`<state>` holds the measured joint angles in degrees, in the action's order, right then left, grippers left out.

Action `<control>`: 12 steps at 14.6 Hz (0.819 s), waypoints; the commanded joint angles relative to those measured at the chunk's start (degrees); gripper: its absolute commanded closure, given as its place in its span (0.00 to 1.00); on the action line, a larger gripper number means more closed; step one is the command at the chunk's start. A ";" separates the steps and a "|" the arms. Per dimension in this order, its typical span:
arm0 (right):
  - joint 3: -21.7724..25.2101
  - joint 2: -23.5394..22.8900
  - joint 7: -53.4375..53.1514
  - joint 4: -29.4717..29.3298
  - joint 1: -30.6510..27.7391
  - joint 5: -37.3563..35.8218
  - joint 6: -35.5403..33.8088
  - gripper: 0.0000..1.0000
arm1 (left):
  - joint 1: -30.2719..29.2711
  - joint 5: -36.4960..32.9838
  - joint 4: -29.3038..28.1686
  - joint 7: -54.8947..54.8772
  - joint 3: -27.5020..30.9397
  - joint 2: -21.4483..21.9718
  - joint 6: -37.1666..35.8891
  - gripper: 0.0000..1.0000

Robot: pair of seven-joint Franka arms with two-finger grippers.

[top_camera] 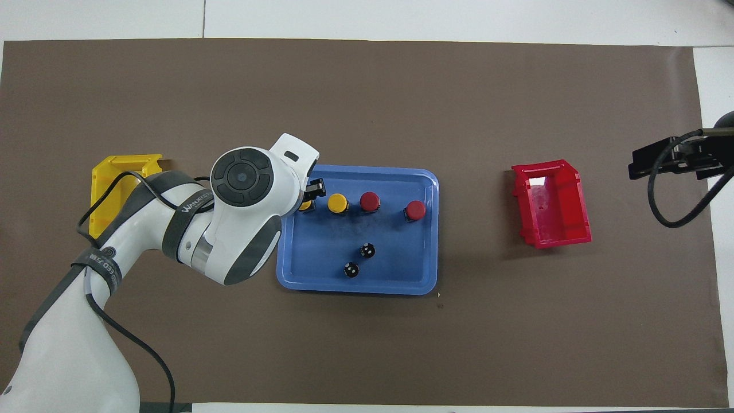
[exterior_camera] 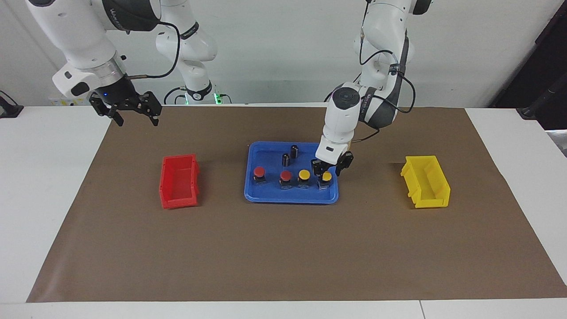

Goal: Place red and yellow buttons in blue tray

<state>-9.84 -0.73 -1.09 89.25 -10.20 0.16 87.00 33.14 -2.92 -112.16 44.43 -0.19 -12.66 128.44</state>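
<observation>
Four buttons standing in a row inside the blue tray (exterior_camera: pixel 254 195) (top_camera: pixel 427 229), along its edge farther from the robots: two red buttons (exterior_camera: pixel 259 171) (top_camera: pixel 415 210) toward the right arm's end, two yellow buttons (exterior_camera: pixel 304 174) (top_camera: pixel 338 202) toward the left arm's end. Second red cap (exterior_camera: pixel 285 176) (top_camera: pixel 370 201) just beside the first yellow one; last yellow cap (exterior_camera: pixel 327 177) (top_camera: pixel 305 205) in the tray's corner, half hidden under the wrist in the overhead view. Two small dark cylinders (exterior_camera: pixel 290 156) (top_camera: pixel 359 259) also in the tray, nearer to the robots than the row, close together.

Left hand (exterior_camera: pixel 331 170) (top_camera: pixel 314 188) low over that corner yellow button, fingers apart and straddling it from above; cannot tell from either view whether they touch it.

Right hand (exterior_camera: pixel 133 114) raised over the brown mat (exterior_camera: pixel 283 248) (top_camera: pixel 367 103) at the right arm's end of the desk (exterior_camera: pixel 44 177), fingers spread wide, holding nothing, waiting.

Red bin (exterior_camera: pixel 179 181) (top_camera: pixel 550 203) on the mat toward the right arm's end, yellow bin (exterior_camera: pixel 426 181) (top_camera: pixel 117 178) toward the left arm's end, both well apart from the tray, nothing seen inside either
</observation>
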 commanded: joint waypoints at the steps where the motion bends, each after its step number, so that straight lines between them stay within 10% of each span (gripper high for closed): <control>1: -0.44 0.20 1.18 0.48 -0.53 -0.08 0.54 0.00 | -2.11 -0.25 2.29 -2.15 0.28 2.72 -5.38 0.12; 12: -0.44 0.20 1.18 0.57 -0.62 0.01 0.46 0.00 | -17.22 2.83 12.21 -25.18 0.46 12.67 -28.83 0.00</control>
<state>-9.85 -0.73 -1.09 89.26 -10.19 0.16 87.00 18.93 -1.90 -104.36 21.85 0.56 0.21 104.83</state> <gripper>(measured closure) 0.000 0.000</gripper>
